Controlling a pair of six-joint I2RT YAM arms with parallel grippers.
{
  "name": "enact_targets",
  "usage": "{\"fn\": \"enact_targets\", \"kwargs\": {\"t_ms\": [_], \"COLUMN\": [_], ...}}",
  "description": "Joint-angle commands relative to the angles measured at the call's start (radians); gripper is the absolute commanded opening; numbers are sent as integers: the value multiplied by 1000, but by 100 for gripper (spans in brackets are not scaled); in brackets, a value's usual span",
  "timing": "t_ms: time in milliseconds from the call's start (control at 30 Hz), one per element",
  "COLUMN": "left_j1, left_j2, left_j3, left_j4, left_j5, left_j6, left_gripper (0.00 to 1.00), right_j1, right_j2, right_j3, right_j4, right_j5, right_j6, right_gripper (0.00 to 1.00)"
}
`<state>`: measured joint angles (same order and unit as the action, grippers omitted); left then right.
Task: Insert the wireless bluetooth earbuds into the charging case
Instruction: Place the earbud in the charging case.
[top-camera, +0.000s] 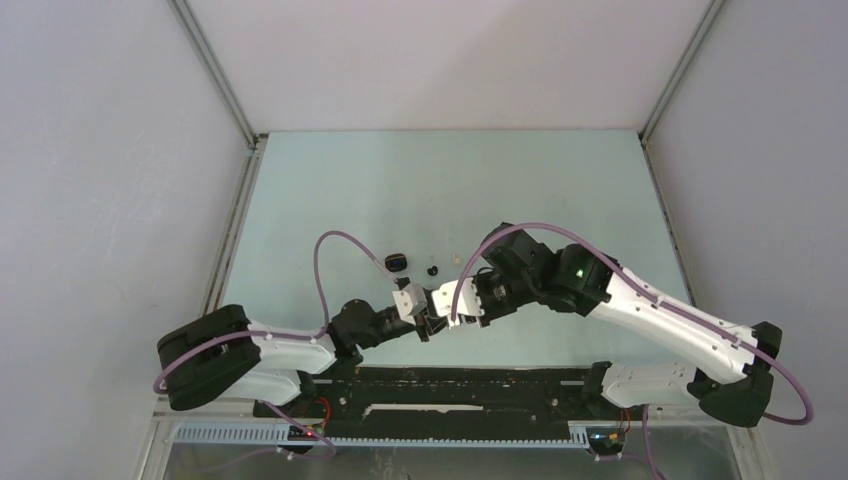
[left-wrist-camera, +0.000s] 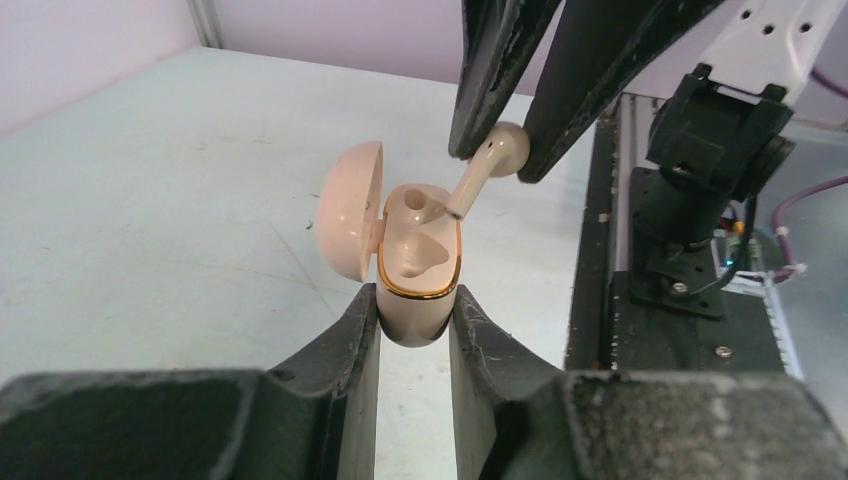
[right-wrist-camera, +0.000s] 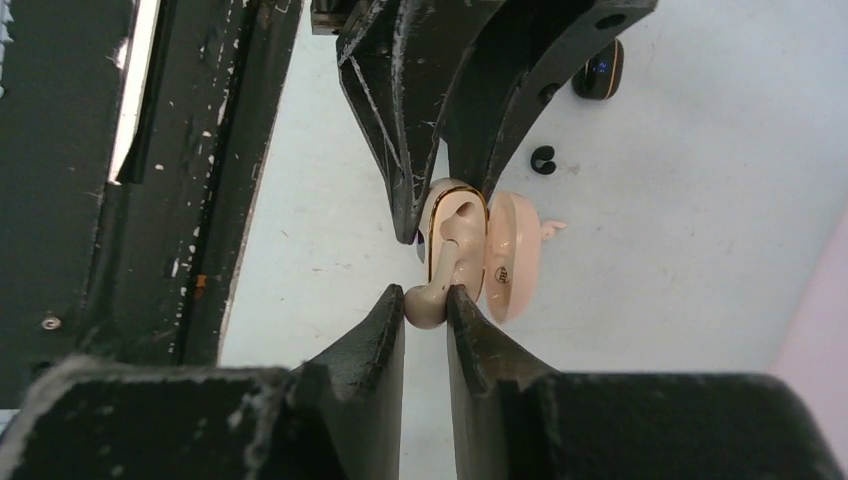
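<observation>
My left gripper (left-wrist-camera: 415, 300) is shut on the lower body of a beige charging case (left-wrist-camera: 418, 290) with a gold rim. Its lid (left-wrist-camera: 348, 210) is swung open to the left. My right gripper (right-wrist-camera: 427, 295) is shut on the round head of a whitish-beige earbud (right-wrist-camera: 427, 305). The earbud's stem (left-wrist-camera: 462, 195) points down into the far slot of the case, and the near slot looks empty. In the top view both grippers meet at the table's near middle (top-camera: 432, 318).
A black case (top-camera: 397, 263), a loose black earbud (top-camera: 433, 270) and a small whitish earbud (top-camera: 456, 259) lie on the pale table just beyond the grippers. The black base rail (top-camera: 450, 385) runs along the near edge.
</observation>
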<state>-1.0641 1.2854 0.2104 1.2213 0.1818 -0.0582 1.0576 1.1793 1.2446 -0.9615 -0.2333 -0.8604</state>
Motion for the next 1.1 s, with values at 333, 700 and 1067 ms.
{"fn": "enact_targets", "kwargs": {"t_ms": [333,700,1067], "left_j1": [-24,-64,-88], "left_j2": [-71,-87,-92], "left_j3": [60,87,95], "left_j4": [-139,-235,-260], "left_j5": [-69,-91,-97], "left_j6": [168,239,262], "left_gripper": [0,0,0], "right_j1": [-28,-13,24], "right_j2": [60,111,139], "right_j3": [69,95,95], "right_j4": [-49,-47,-35], "right_j5": [-45,-4,48], "right_j6": [122,126,104], "right_gripper": [6,6,6]}}
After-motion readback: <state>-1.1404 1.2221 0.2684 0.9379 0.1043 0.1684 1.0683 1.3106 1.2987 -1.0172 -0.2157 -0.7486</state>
